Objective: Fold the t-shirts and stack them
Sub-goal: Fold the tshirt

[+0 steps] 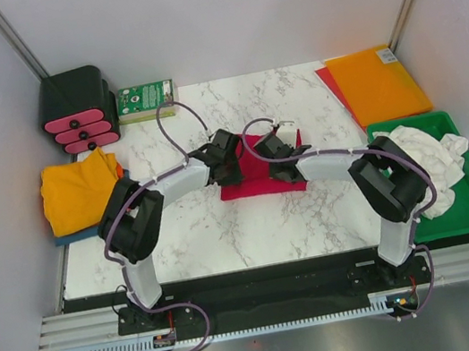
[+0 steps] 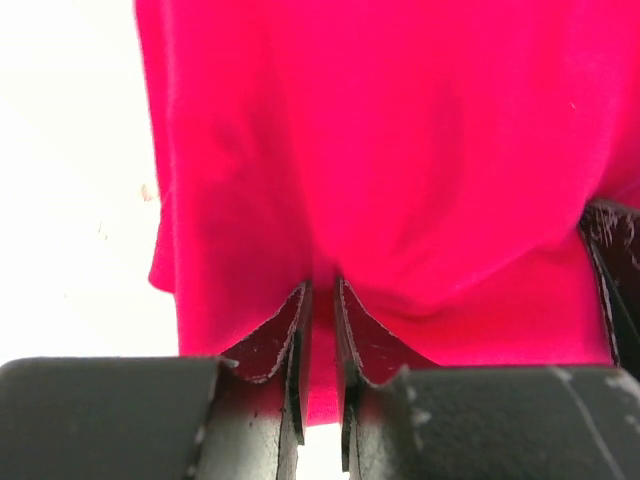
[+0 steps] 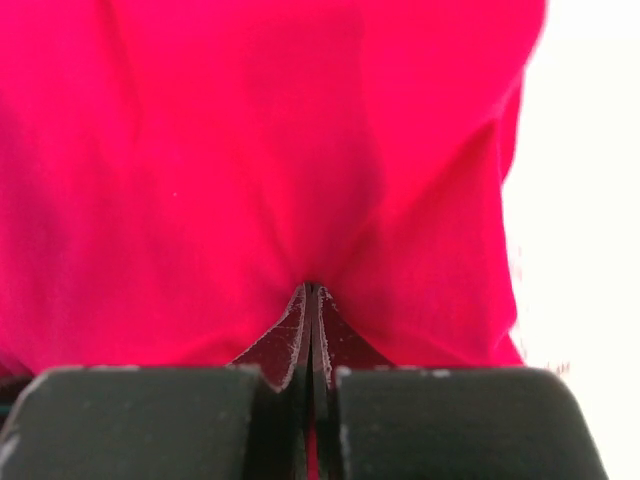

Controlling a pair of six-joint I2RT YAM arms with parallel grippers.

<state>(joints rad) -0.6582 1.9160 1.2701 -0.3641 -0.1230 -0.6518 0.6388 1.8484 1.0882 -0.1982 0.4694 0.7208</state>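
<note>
One red t-shirt (image 1: 258, 182) — one yellow t-shirt (image 1: 78, 192)

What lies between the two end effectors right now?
Only the crimson t-shirt: the top view shows it spanning from the left end effector to the right end effector, both pinching it.

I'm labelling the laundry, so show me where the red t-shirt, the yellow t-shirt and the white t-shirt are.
red t-shirt (image 1: 258, 179), top view, its bare middle.
yellow t-shirt (image 1: 78, 192), top view, centre of the cloth.
white t-shirt (image 1: 438, 153), top view, crumpled middle.
</note>
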